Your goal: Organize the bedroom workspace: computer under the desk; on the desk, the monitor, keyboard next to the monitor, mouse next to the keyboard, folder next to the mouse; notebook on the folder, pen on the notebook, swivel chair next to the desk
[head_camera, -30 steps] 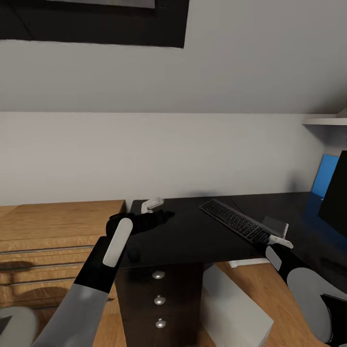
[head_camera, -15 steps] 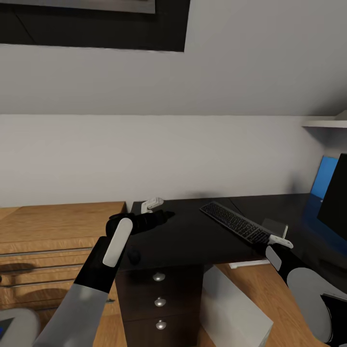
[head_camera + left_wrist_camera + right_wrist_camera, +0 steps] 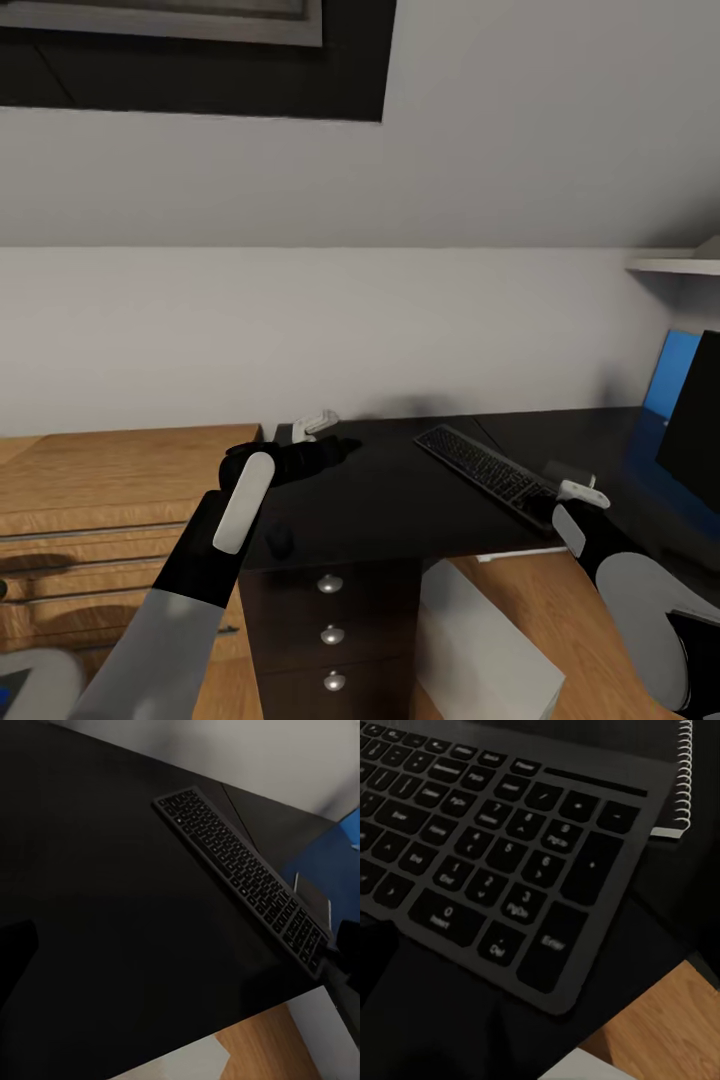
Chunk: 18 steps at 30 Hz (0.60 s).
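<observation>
Head view: right tool at keyboard corner, left tool over desk; grip states unclear.

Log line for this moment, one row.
right end effector: at near end of flat black keyboard | left end effector: over long black desk | light-grey tower computer: under desk

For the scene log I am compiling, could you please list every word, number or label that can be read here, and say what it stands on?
"Enter": a key at the corner of the keyboard, in the right wrist view.
"Del": the key beside it, faint.
"PgDn": a number-pad key, blurred but just readable.
Other key legends: too blurred or too small to read.
Desk, drawers, monitor, folder: no text visible.
</observation>
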### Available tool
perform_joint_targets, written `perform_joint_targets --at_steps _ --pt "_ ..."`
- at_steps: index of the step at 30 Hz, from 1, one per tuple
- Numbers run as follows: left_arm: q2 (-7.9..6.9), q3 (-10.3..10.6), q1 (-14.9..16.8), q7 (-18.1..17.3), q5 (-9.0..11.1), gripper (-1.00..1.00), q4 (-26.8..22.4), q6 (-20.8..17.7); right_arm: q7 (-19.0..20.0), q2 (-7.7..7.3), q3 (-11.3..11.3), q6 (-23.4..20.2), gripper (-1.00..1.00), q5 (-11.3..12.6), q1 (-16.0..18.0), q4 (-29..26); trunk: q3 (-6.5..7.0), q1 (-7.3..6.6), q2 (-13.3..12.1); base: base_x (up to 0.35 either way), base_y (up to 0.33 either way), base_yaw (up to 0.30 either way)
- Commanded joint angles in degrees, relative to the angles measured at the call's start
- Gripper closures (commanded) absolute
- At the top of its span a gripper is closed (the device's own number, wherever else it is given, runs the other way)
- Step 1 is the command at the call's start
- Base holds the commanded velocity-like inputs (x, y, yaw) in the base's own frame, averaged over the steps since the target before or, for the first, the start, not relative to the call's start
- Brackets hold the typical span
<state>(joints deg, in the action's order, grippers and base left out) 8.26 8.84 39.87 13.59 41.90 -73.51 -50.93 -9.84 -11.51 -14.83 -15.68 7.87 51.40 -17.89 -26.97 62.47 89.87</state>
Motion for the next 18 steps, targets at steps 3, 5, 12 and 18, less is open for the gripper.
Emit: perform_joint_targets --at_steps 3,5,12,18 --pt "0.01 0.0 0.04 0.73 0.53 -1.0 -0.05 -0.05 -0.27 0.01 -0.01 -0.14 -1.0 0.68 0.02 -0.93 0.48 -0.67 -1.18 0.0 0.0 0.0" --pt "0.01 0.01 0.04 0.82 0.47 -1.0 0.0 0.02 -0.3 0.06 -0.05 -0.12 -1.0 0.76 0.02 -2.03 0.83 -1.11 -1.98 0.0 0.0 0.0" --pt "0.03 0.11 0.03 1.0 0.16 -1.0 0.12 0.27 -0.42 2.01 -0.19 -0.63 -1.0 0.81 -0.33 -10.17 2.09 -2.64 -4.79 0.0 0.0 0.0" --pt "0.08 0.19 0.03 1.0 0.1 -1.0 0.12 0.3 -0.49 3.55 -0.2 -3.29 -1.0 0.72 -2.12 -16.01 3.17 -3.96 -7.2 0.0 0.0 0.0"
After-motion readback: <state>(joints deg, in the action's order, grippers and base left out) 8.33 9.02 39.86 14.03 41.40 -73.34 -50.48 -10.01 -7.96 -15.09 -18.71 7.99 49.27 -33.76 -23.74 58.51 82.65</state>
